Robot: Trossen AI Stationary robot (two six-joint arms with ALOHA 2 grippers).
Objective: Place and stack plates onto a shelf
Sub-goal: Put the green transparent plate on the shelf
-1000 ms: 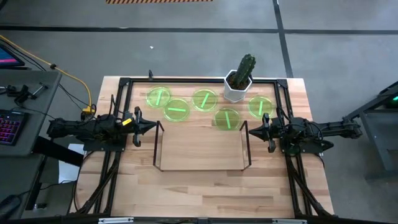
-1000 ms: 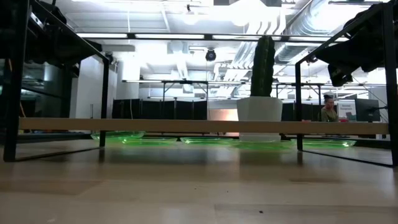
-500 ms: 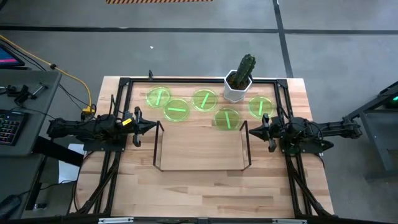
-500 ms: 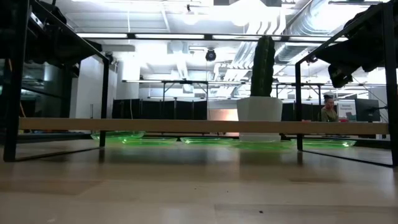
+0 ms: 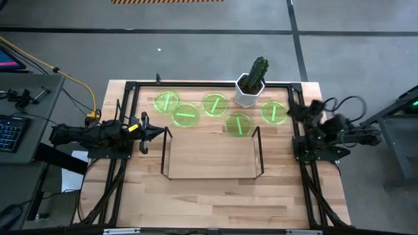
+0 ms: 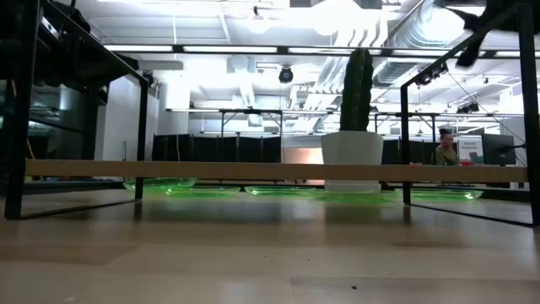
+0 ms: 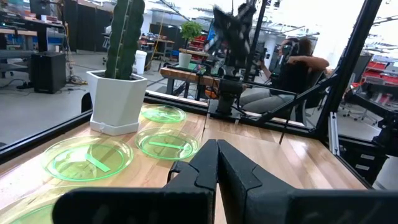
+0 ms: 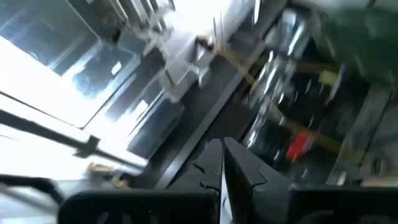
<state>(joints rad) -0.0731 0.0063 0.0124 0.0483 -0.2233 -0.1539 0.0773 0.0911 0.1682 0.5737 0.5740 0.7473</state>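
Several green plates (image 5: pixel 215 104) lie flat on the table in a row near its far edge, beyond the shelf (image 5: pixel 210 153); four of them show in the left wrist view (image 7: pixel 166 144). The shelf stands mid-table on its wire end frames, its wooden board (image 6: pixel 270 171) bare. My left gripper (image 5: pixel 163 133) stays level and shut (image 7: pixel 216 149) at the shelf's left end. My right gripper (image 5: pixel 292 108) is raised at the table's right side near the rightmost plate (image 5: pixel 274 111). It is shut (image 8: pixel 222 149), holds nothing and points up toward the ceiling.
A white potted cactus (image 5: pixel 251 83) stands at the far edge among the plates. A black metal frame (image 5: pixel 130 85) runs around the table. A person (image 7: pixel 298 62) sits in the room beyond the table's right side.
My right gripper has risen from the shelf's right end and drawn back toward the table's right and far edges. It tipped upward and rolled, and stayed shut. The plates and the shelf have not moved.
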